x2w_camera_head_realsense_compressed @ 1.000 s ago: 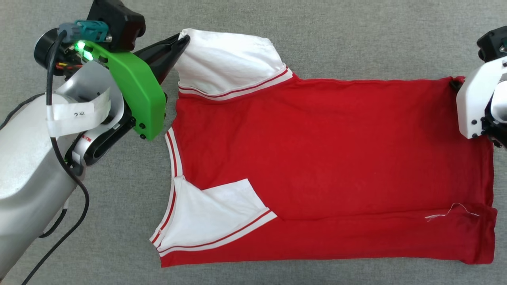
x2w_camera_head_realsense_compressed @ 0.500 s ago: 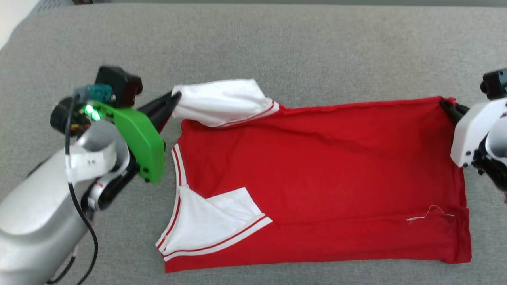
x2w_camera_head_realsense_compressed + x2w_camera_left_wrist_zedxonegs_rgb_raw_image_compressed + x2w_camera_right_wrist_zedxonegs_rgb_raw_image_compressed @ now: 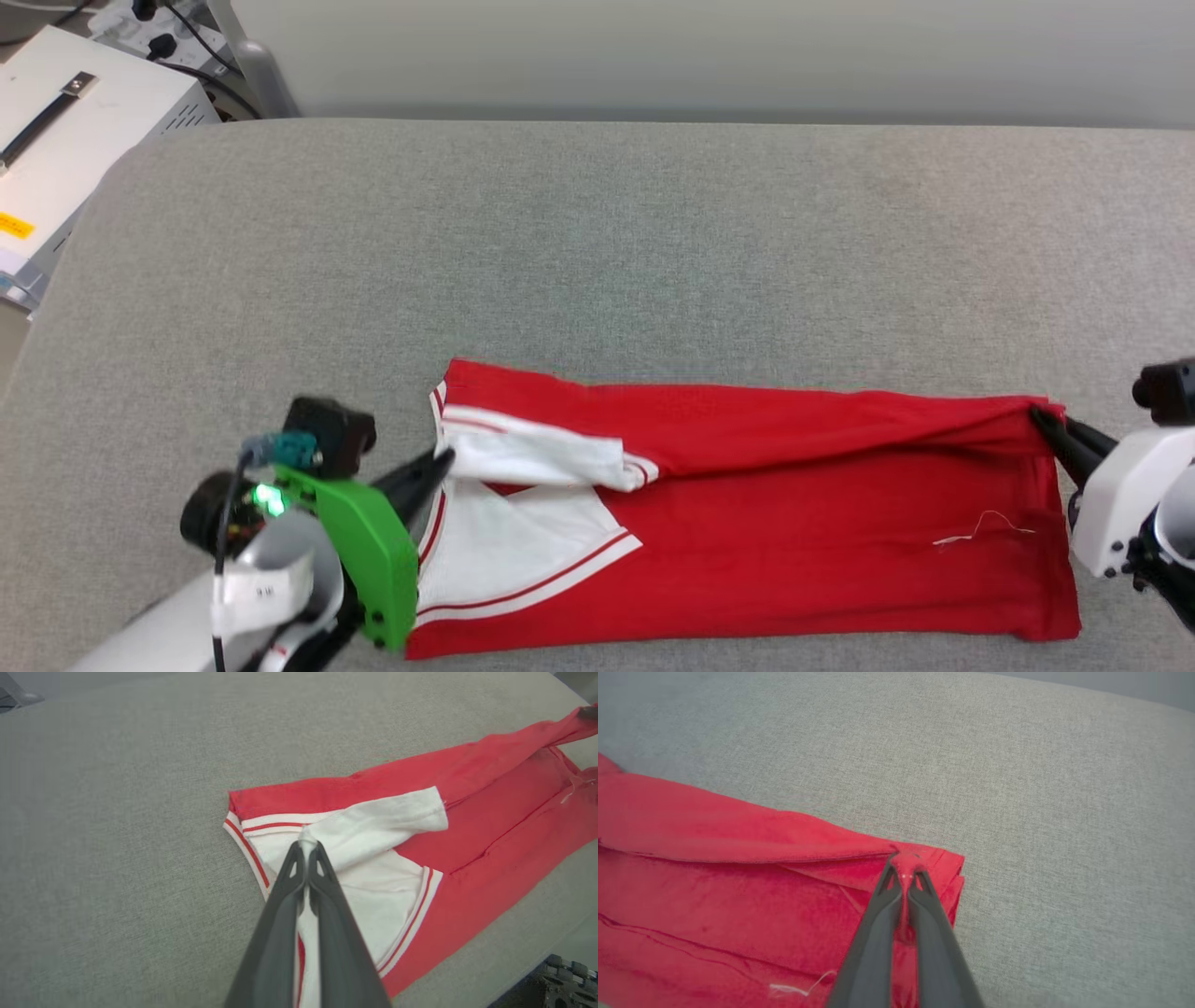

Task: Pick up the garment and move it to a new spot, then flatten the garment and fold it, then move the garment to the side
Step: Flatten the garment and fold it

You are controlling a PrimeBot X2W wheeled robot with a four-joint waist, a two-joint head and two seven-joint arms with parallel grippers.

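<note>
The red jersey-style T-shirt is laid near the front of the grey fabric-covered worktop, half doubled over, with the left gripper clamped shut on its white sleeve and the right gripper pinched shut on the red hem corner. For a tidy fold, both ends should probably be carried level with the edge pulled taut, then set down square along the near edge. The white box at the left is shut, so its contents can't be told.

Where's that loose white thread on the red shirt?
In the head view the loose white thread lies on the red jersey T-shirt near its right-hand end, below and left of the right gripper pinching the shirt's corner.
</note>
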